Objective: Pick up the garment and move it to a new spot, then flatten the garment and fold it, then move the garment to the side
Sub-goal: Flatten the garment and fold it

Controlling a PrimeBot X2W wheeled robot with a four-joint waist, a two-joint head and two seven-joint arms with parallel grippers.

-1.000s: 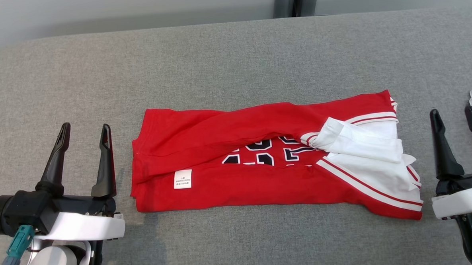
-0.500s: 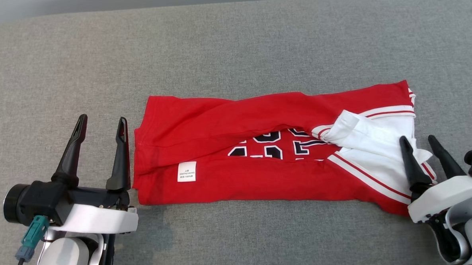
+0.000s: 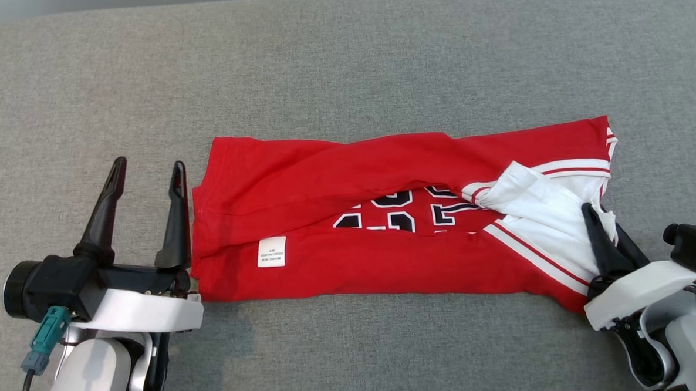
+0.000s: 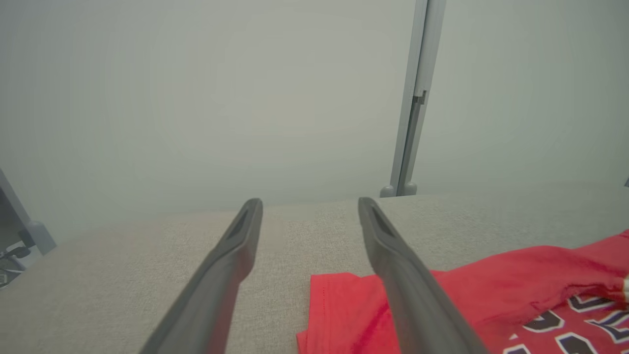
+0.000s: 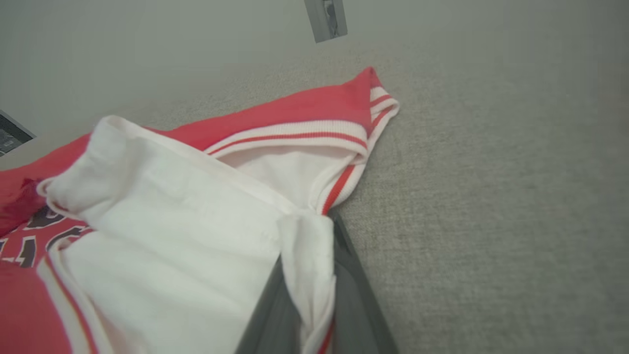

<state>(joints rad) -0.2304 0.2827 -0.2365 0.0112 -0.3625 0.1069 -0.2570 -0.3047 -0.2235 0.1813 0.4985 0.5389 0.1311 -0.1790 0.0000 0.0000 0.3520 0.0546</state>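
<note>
Found the left end effector (image 3: 148,163) at near left, released, fingers spread wide, the right-hand finger just beside the left edge of the red jersey (image 3: 357,271). Saw the right end effector (image 3: 602,225) at near right, clenched on a bunched white fold at the jersey's right end, cloth pinched between the dark fingers. Noted the jersey lying lengthwise across the middle of the grey tabletop (image 3: 342,72), folded into a long band, a white care label (image 3: 271,252) facing up near its left end, dark white-edged numerals (image 3: 395,208) partly showing between the folds, striped white trim at the right. Farther off, made out a pale wall (image 4: 196,98) with a grey post (image 4: 415,98).
</note>
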